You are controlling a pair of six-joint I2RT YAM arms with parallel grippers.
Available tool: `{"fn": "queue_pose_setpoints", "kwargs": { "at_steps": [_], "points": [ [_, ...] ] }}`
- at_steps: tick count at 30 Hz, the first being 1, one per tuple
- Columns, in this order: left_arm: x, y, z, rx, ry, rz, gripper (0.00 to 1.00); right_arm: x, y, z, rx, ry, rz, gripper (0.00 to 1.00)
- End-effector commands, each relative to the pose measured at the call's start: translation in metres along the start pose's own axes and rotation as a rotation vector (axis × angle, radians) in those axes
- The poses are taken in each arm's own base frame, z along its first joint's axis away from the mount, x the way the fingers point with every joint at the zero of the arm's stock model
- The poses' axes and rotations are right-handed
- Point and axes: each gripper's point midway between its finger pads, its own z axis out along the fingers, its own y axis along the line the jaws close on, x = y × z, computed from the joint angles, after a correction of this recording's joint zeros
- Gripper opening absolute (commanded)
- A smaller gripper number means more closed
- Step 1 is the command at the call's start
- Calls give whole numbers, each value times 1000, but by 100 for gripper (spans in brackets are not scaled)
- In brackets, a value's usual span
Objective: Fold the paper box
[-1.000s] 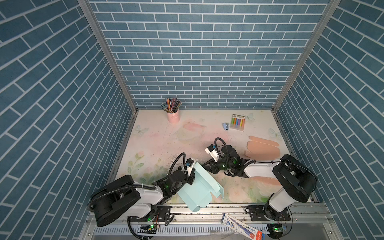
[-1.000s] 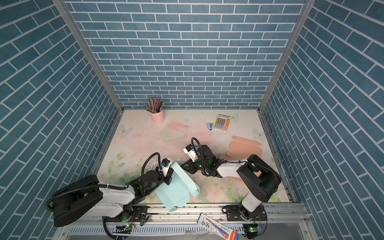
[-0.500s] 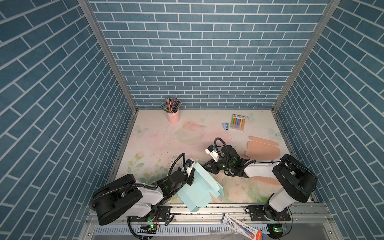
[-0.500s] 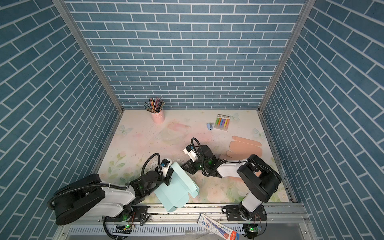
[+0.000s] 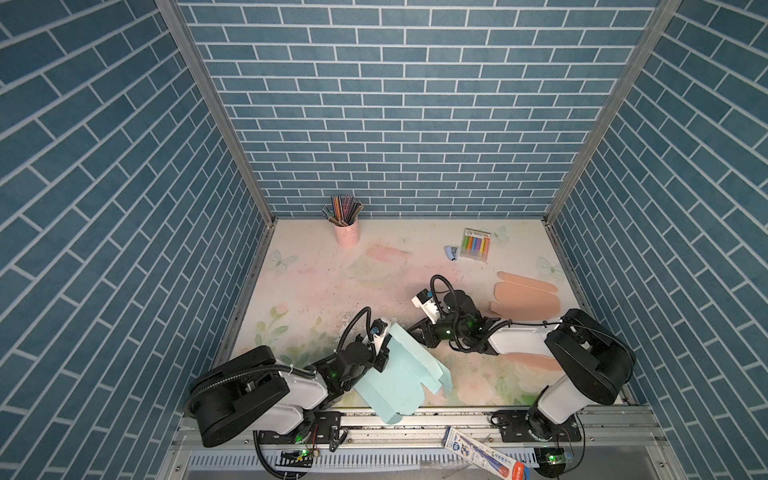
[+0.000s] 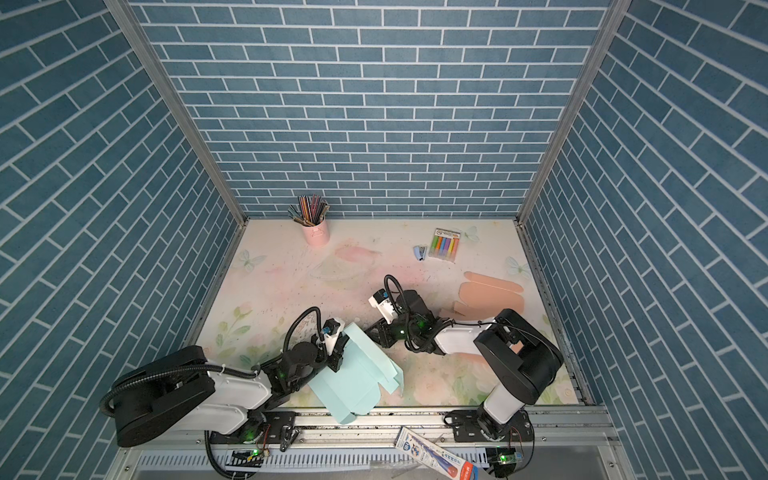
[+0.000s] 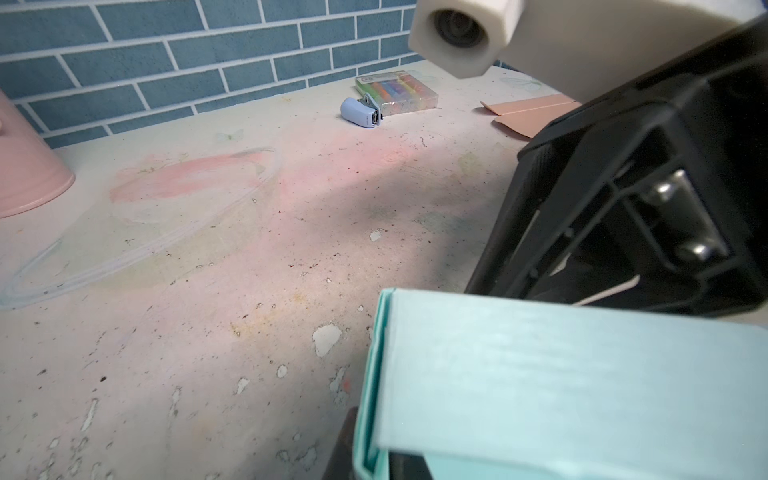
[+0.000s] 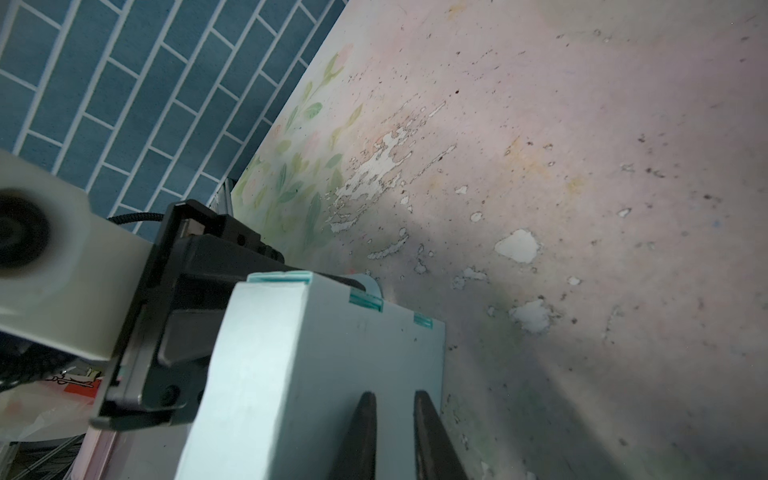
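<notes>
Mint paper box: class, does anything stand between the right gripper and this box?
Nothing visible does. The right gripper sits right at the far corner of the mint paper box, with no object between them. The left gripper holds the box from the other side, and the peach cardboard lies behind the right arm.

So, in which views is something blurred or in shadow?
Left wrist view: the mint paper box is soft, the stapler sharper. Right wrist view: the left arm's camera is blurred, a shadow crosses the table. Both top views look evenly lit.
</notes>
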Motion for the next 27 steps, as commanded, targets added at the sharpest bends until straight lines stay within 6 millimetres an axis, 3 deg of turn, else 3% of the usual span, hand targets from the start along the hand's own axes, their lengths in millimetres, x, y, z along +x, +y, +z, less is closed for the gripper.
{"fn": "queue_pose_setpoints", "kwargs": {
  "at_steps": [1, 11, 22, 27],
  "points": [
    [-5, 1, 0, -3, -24, -11, 16, 4, -1, -2, 4, 7, 8, 19],
    [-10, -2, 7, 5, -21, 26, 20, 6, -4, -1, 8, 10, 12, 19],
    [-9, -6, 7, 26, -19, 15, 8, 6, -7, -1, 26, 11, 10, 19],
    [-13, 2, 2, -10, -28, -21, 5, -13, -7, -26, 132, -30, -34, 18]
  ]
}}
